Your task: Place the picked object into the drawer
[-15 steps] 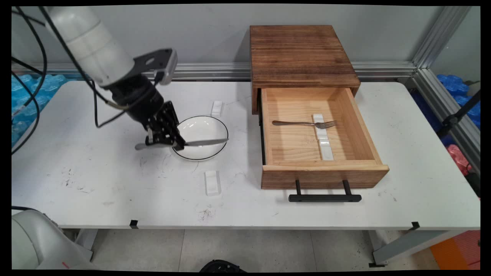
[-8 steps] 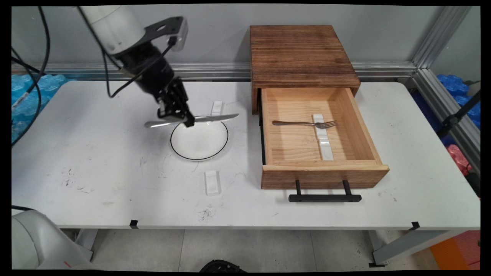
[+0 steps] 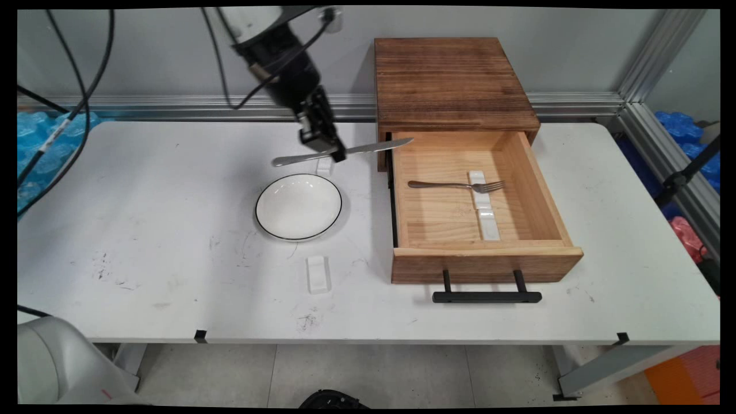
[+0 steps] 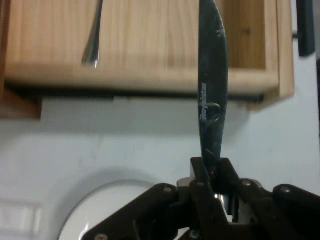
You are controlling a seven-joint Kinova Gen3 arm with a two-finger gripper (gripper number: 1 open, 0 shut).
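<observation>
My gripper (image 3: pixel 330 150) is shut on a metal table knife (image 3: pixel 368 148), held level in the air above the table. The blade points right and its tip reaches the left wall of the open wooden drawer (image 3: pixel 569 230). In the hand view the knife (image 4: pixel 212 85) rises from my gripper (image 4: pixel 214 180) toward the drawer's side wall (image 4: pixel 140 80). A fork (image 3: pixel 454 185) lies in the drawer across a white rest (image 3: pixel 480 192); its handle end (image 4: pixel 92 35) shows in the hand view. A white bowl (image 3: pixel 298 206) with a dark rim sits below and left of the gripper.
The drawer belongs to a dark wooden cabinet (image 3: pixel 451 80) at the table's back. A second white rest (image 3: pixel 490 224) lies in the drawer. Two more white rests lie on the table: one (image 3: pixel 318 274) in front of the bowl, one (image 3: pixel 325 166) behind it, partly hidden by the knife.
The gripper has lifted the knife from over the bowl and carried it up and to the right, until the blade tip reached the drawer's left edge.
</observation>
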